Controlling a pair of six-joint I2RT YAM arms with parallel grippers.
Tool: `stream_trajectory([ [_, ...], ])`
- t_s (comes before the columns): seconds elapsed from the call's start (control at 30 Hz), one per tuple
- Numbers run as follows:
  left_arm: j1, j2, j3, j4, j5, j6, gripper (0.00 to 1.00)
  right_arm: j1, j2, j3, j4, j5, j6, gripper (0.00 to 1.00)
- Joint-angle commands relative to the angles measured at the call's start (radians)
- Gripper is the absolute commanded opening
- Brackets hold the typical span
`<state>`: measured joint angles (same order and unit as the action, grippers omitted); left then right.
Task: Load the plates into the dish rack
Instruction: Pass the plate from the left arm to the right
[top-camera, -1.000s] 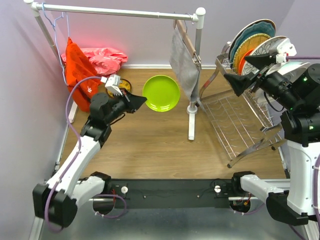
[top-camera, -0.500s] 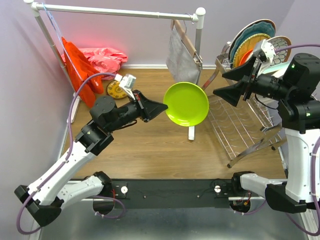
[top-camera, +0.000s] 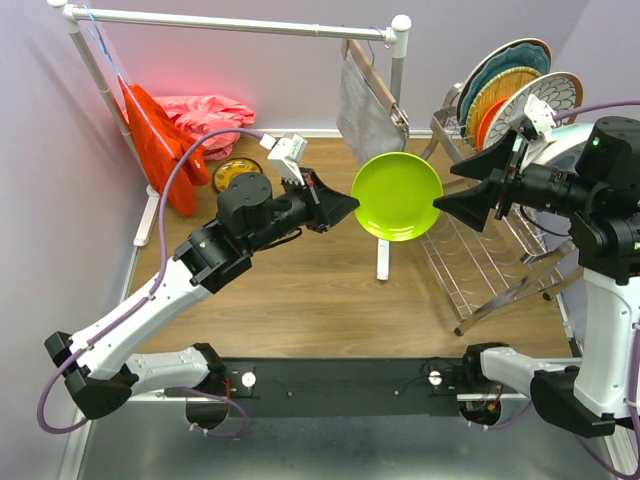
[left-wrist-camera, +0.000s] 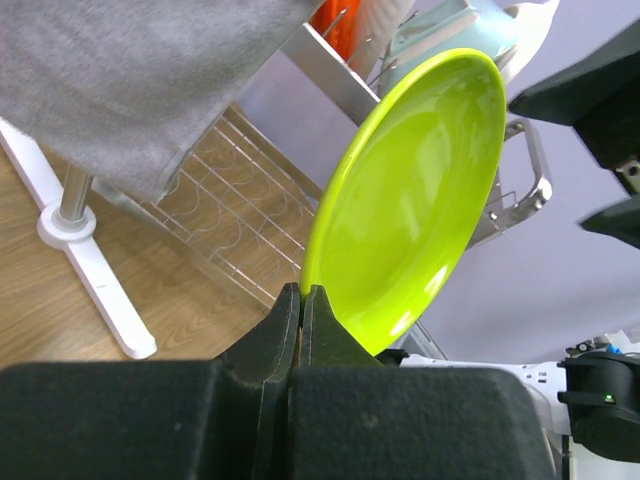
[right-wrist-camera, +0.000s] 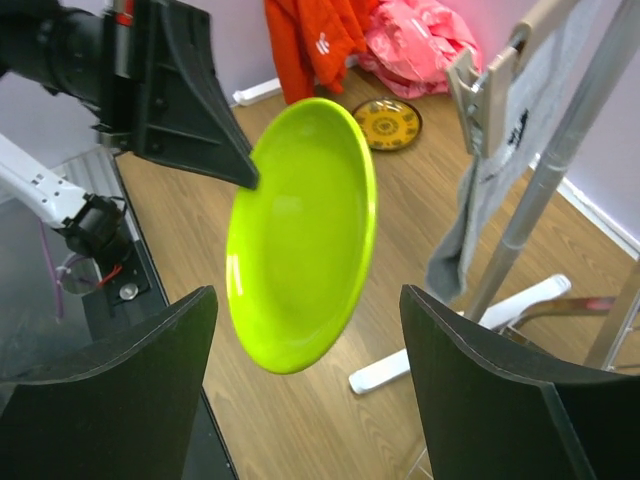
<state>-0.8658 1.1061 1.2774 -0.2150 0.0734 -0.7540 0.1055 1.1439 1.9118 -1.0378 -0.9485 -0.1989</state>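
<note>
We see left gripper (top-camera: 347, 207) clamped on the lime green plate (top-camera: 398, 196) rim, plate held in mid-air. Right gripper (top-camera: 446, 192) gapes wide just beside its far edge, gripping nothing

White pipe clothes rail (top-camera: 230, 22) spans back of wood-grain tabletop (top-camera: 300, 290). Orange-red cloth (top-camera: 152, 132) hangs at left end. Crumpled pink cloth (top-camera: 208, 110) beside it, against wall. Grey cloth (top-camera: 362, 105) hangs near right post.
</note>
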Motion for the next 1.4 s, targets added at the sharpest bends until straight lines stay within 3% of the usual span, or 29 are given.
stream_trajectory([
  [0.0, -0.033, 0.008, 0.065, 0.016, -0.050, 0.028, 0.00, -0.003, 0.008, -0.010, -0.024, 0.091, 0.010, 0.82],
  [0.23, -0.064, 0.014, 0.080, 0.028, -0.064, 0.031, 0.00, -0.003, 0.002, -0.019, 0.031, 0.201, 0.041, 0.82],
  [0.3, -0.074, 0.018, 0.085, 0.037, -0.066, 0.036, 0.00, -0.001, 0.001, -0.031, 0.038, 0.192, 0.062, 0.76],
  [0.33, -0.079, 0.029, 0.095, 0.043, -0.066, 0.042, 0.00, -0.001, -0.001, -0.037, 0.045, 0.170, 0.076, 0.67],
  [0.43, -0.104, 0.053, 0.132, 0.060, -0.098, 0.076, 0.00, -0.001, -0.006, -0.071, 0.059, 0.098, 0.136, 0.51],
  [0.47, -0.110, 0.060, 0.140, 0.069, -0.101, 0.084, 0.00, -0.003, -0.006, -0.077, 0.061, 0.084, 0.165, 0.39],
  [0.5, -0.116, 0.067, 0.149, 0.075, -0.109, 0.102, 0.00, -0.001, -0.007, -0.086, 0.062, 0.070, 0.177, 0.34],
  [0.53, -0.127, 0.075, 0.161, 0.081, -0.113, 0.110, 0.00, -0.001, -0.007, -0.088, 0.062, 0.042, 0.187, 0.20],
  [0.63, -0.142, 0.080, 0.165, 0.127, -0.095, 0.159, 0.00, -0.001, -0.022, -0.071, 0.070, 0.024, 0.188, 0.00],
  [0.7, -0.150, 0.074, 0.148, 0.186, -0.031, 0.188, 0.05, -0.003, -0.039, -0.042, 0.077, 0.060, 0.153, 0.01],
  [0.77, -0.150, 0.061, 0.113, 0.235, 0.002, 0.217, 0.25, -0.001, -0.085, -0.030, 0.149, 0.123, 0.141, 0.01],
  [0.8, -0.150, 0.055, 0.100, 0.249, 0.037, 0.231, 0.43, -0.003, -0.101, -0.030, 0.172, 0.135, 0.136, 0.01],
  [0.9, -0.150, 0.040, 0.062, 0.325, 0.119, 0.288, 0.65, -0.001, -0.142, -0.045, 0.240, 0.183, 0.174, 0.01],
  [1.17, -0.150, 0.092, 0.160, 0.358, 0.230, 0.479, 0.72, -0.003, -0.236, -0.102, 0.298, 0.252, 0.132, 0.01],
  [1.37, -0.153, 0.192, 0.312, 0.358, 0.339, 0.479, 0.68, -0.018, -0.240, -0.048, 0.298, 0.326, 0.098, 0.01],
])
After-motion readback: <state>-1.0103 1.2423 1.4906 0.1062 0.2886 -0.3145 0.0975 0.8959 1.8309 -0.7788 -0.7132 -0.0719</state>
